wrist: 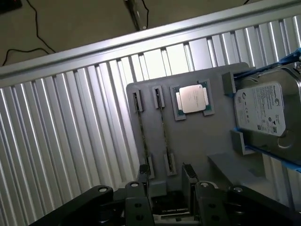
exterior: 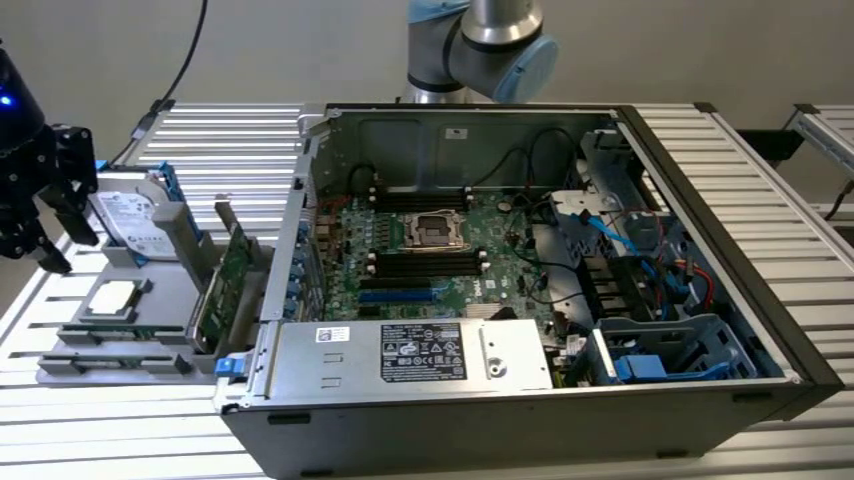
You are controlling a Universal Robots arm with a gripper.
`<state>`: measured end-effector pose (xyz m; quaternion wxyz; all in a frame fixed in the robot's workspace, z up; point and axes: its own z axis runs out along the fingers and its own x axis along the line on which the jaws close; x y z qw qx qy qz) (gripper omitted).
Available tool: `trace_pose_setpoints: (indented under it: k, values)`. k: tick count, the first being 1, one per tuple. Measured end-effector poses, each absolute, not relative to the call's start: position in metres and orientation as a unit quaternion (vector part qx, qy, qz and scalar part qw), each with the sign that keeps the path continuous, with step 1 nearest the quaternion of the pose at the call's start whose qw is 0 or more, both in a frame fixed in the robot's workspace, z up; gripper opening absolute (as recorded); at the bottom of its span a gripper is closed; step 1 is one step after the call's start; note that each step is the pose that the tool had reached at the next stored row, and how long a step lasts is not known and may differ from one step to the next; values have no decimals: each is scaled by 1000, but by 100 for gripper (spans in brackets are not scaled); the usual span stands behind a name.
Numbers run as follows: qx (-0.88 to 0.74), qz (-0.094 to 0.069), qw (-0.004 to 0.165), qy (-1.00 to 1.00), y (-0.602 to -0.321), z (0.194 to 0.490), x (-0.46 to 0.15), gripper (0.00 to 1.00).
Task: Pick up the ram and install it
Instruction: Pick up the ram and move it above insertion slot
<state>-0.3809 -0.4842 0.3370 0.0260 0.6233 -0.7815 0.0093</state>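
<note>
Grey tray [wrist: 197, 141] holding the ram [wrist: 162, 127] was overhung by the gripper [wrist: 165, 181], jaws partly open and empty.

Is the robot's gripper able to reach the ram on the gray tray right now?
Probably yes. The gripper hovers by the tray with its fingers open, and the ram stands on edge in its holders with nothing covering it.

Exterior: high, angled down at case [exterior: 507, 440]; wrist: close over tray [wrist: 200, 141] (shared)
</note>
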Motion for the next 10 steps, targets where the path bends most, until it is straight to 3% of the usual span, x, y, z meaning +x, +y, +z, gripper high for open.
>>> trace_pose_setpoints:
  k: [10]
  values:
    - [651,5,32,-758,-491,324,-381,42]
